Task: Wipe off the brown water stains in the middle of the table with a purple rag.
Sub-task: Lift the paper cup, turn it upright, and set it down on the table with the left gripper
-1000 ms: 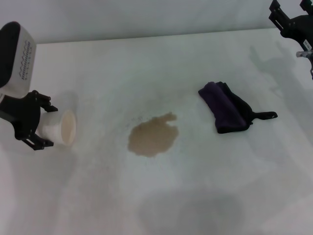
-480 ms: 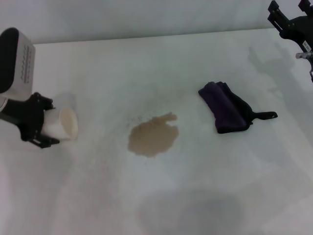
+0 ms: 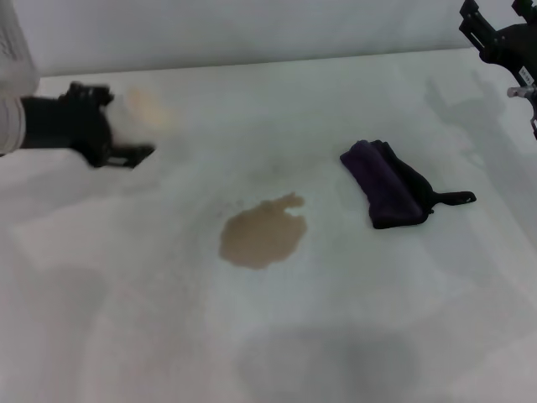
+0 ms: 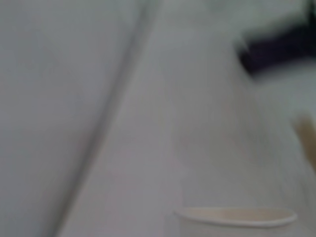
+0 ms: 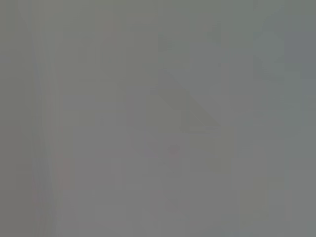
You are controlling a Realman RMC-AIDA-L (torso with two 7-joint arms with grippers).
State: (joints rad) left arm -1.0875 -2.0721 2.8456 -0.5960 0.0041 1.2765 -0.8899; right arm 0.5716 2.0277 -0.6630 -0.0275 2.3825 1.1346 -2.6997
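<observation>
Black left gripper at far left of head view, raised above surface, fingers closed around pale cup-like object, motion-blurred. Pale left wrist housing at left frame edge. Black right gripper parked at top right corner, only partly visible, holding nothing visible.

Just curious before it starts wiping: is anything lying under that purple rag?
The purple rag lies bundled flat on the table, a thin black strip sticking out beside it. The brown stain sits apart, uncovered. Whatever is beneath the rag is hidden.
</observation>
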